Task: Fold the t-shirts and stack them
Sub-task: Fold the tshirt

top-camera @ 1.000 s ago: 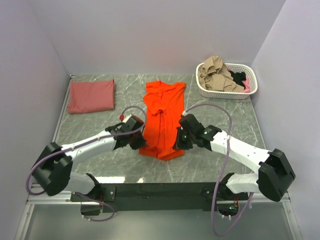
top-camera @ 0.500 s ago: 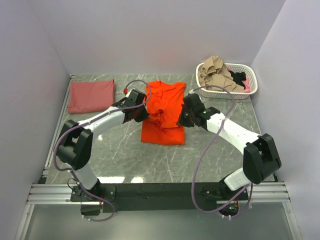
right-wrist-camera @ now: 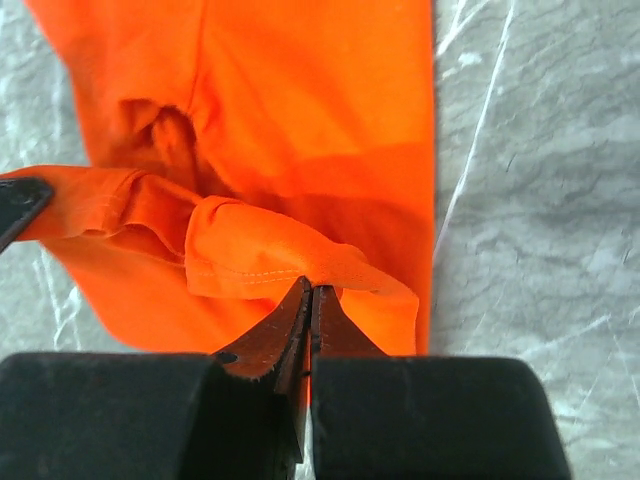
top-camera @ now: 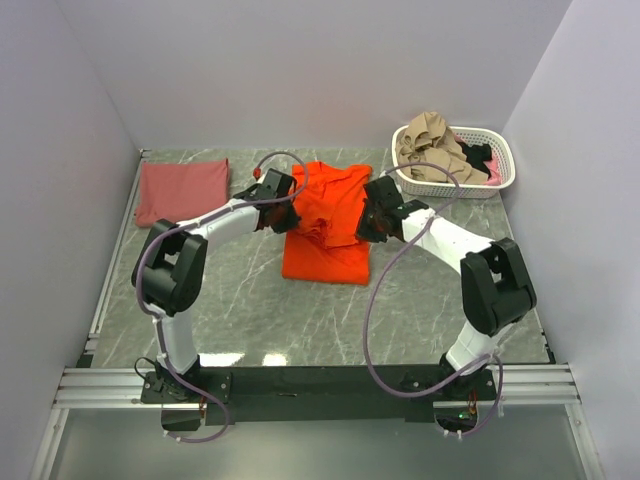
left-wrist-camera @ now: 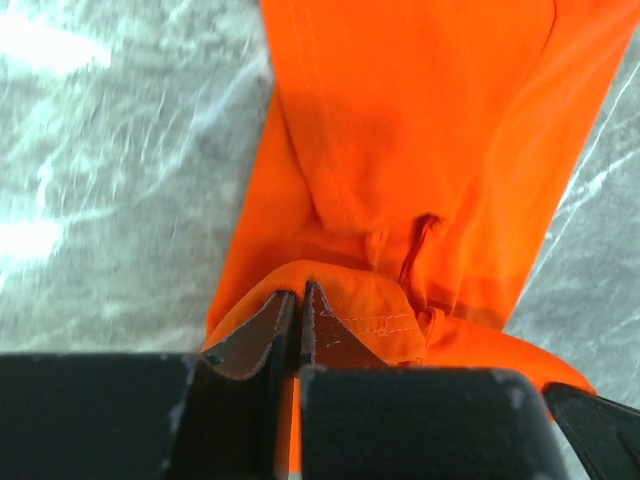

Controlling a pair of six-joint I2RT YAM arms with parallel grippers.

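Hem carried farther back, left fingers [left-wrist-camera: 255, 335] and right fingers [right-wrist-camera: 270, 340] pinch the orange-red t-shirt [top-camera: 325, 260] tightly

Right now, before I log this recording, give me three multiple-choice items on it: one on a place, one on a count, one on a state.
1. Where on the table is the folded dusty-red shirt?
A. far left corner
B. near right corner
C. middle

2. How many shirts lie on the table, outside the basket?
A. one
B. two
C. four

3. How are the left gripper and right gripper?
A. both shut on the orange shirt
B. both open
C. one open, one shut

Answers:
1 A: it lies by the far left wall.
2 B: one dusty-red, one orange.
3 A: both wrist views show jaws pinching orange cloth.
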